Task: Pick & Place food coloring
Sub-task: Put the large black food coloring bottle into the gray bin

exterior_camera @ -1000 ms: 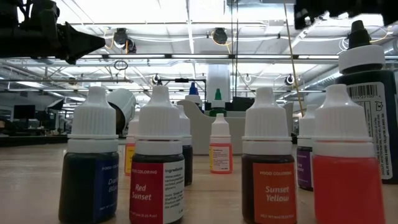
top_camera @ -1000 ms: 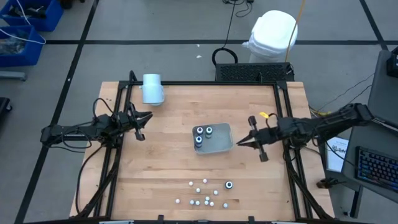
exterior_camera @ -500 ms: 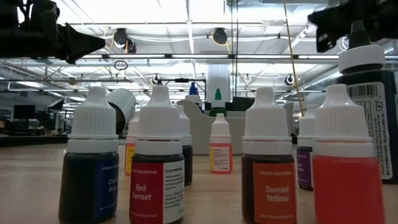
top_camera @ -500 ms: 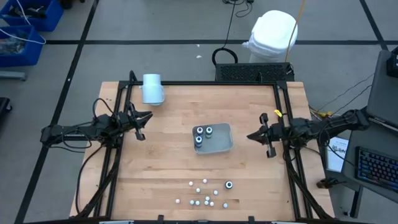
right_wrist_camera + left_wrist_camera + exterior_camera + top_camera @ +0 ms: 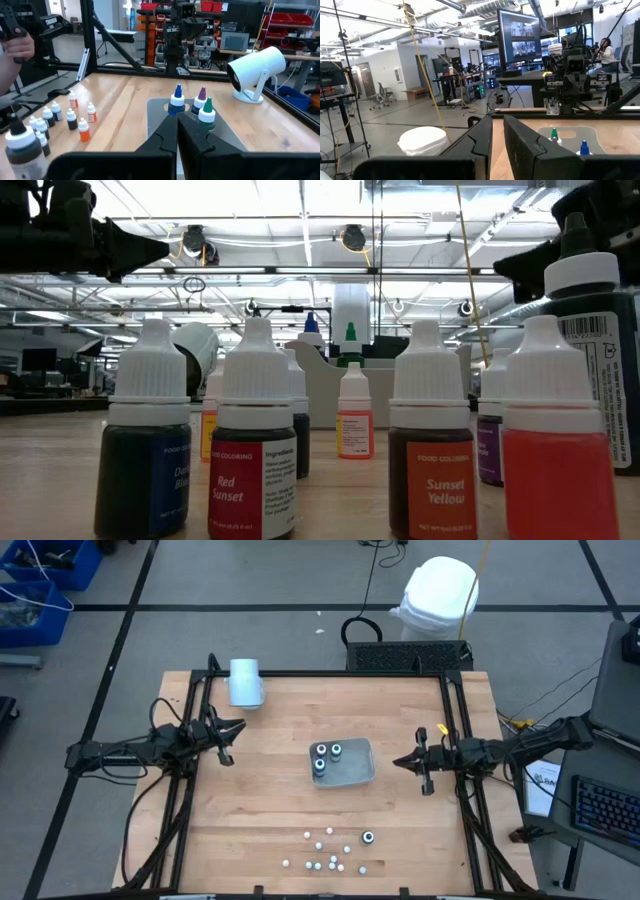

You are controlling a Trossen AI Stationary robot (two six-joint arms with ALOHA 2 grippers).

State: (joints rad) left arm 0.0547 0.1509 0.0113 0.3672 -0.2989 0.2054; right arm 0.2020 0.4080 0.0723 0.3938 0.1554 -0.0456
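Three dark food coloring bottles [image 5: 320,751] stand in the translucent tray [image 5: 356,772] at the table's middle; in the right wrist view their tips [image 5: 177,99] are blue, purple and green. A fourth dark bottle [image 5: 368,837] stands on the wood near several small white-capped bottles [image 5: 320,850], which fill the low view [image 5: 255,450]. My right gripper [image 5: 397,762] [image 5: 177,127] is shut and empty, right of the tray and pointing at it. My left gripper [image 5: 238,727] [image 5: 498,122] waits near the left edge, empty, with only a slit between its fingers.
A pale blue cylinder [image 5: 245,682] lies at the far left corner. Black frame rails [image 5: 190,790] run along the table's left and right sides. A person's hand [image 5: 17,45] shows beyond the table. Bare wood lies between the tray and the small bottles.
My right gripper has drawn back from the tray toward the table's right edge and has turned from a slant to level. The bottles and the tray have kept still.
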